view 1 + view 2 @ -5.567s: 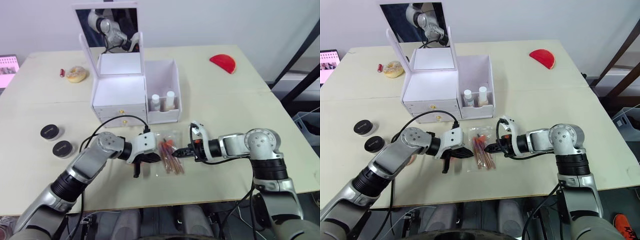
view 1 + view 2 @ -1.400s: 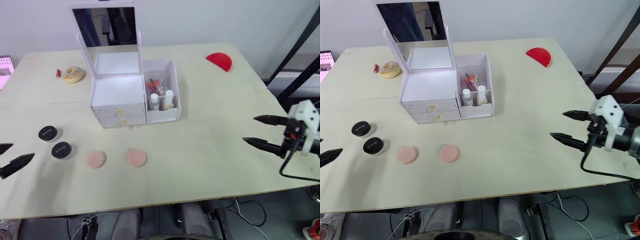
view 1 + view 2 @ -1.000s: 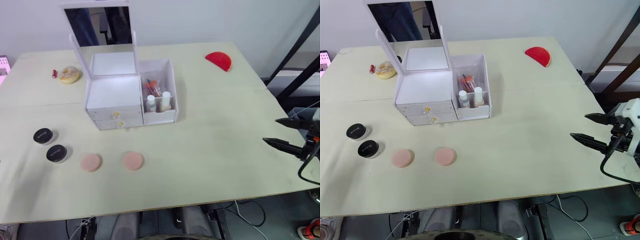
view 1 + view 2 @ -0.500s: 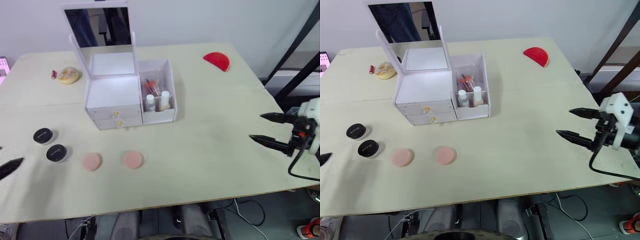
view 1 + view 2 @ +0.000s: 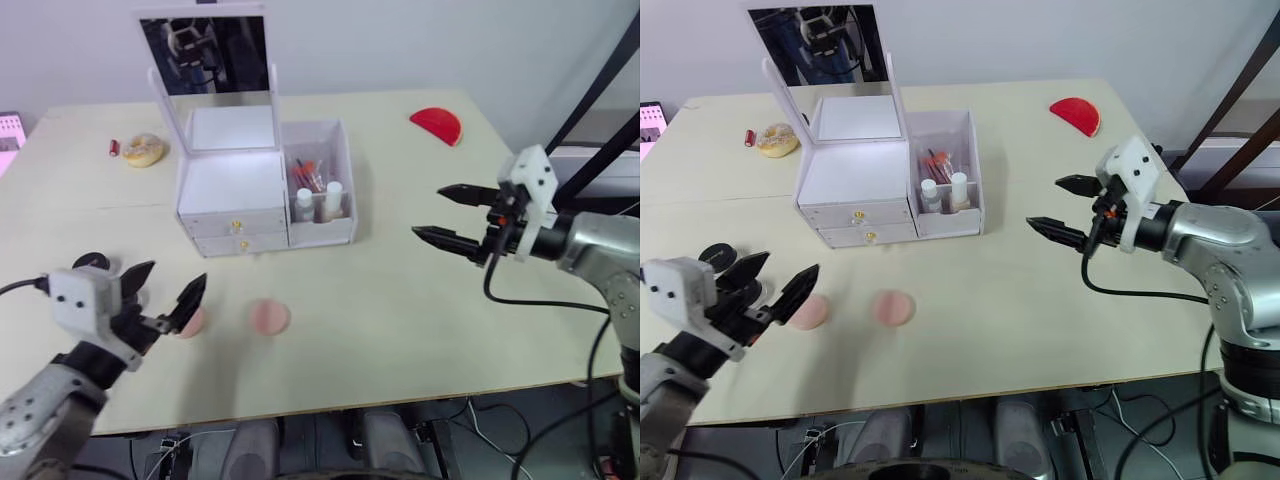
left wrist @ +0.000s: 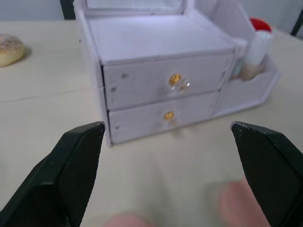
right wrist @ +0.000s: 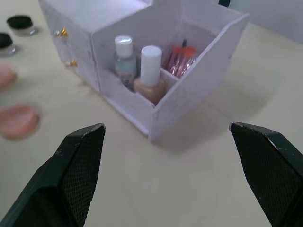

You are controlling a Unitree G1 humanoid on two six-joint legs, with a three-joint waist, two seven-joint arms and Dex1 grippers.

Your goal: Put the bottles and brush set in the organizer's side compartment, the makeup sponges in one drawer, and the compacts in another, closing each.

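Note:
The white organizer point(image 5: 232, 180) stands mid-table with its mirror lid up and both gold-knobbed drawers point(image 6: 175, 79) shut. Its side compartment holds two bottles point(image 7: 150, 66) and the brush set point(image 7: 178, 54). Two pink makeup sponges lie in front: one point(image 5: 269, 316) in the clear, the other point(image 5: 190, 322) partly behind my left gripper point(image 5: 178, 271). That gripper hovers open near the table's front left, facing the drawers. One black compact point(image 5: 92, 261) peeks out behind it; two compacts point(image 7: 21, 22) show in the right wrist view. My right gripper point(image 5: 428, 211) hangs open to the right of the organizer, empty.
A red half-round object point(image 5: 437, 125) lies at the back right. A doughnut-shaped item point(image 5: 144, 150) and a small red stick point(image 5: 114, 147) sit at the back left. The table's front edge point(image 5: 350, 400) runs close below the sponges.
Both arms have swung in over the table. The left gripper came in from the left edge to the compacts and sponge; the right moved left toward the organizer. Both have opened.

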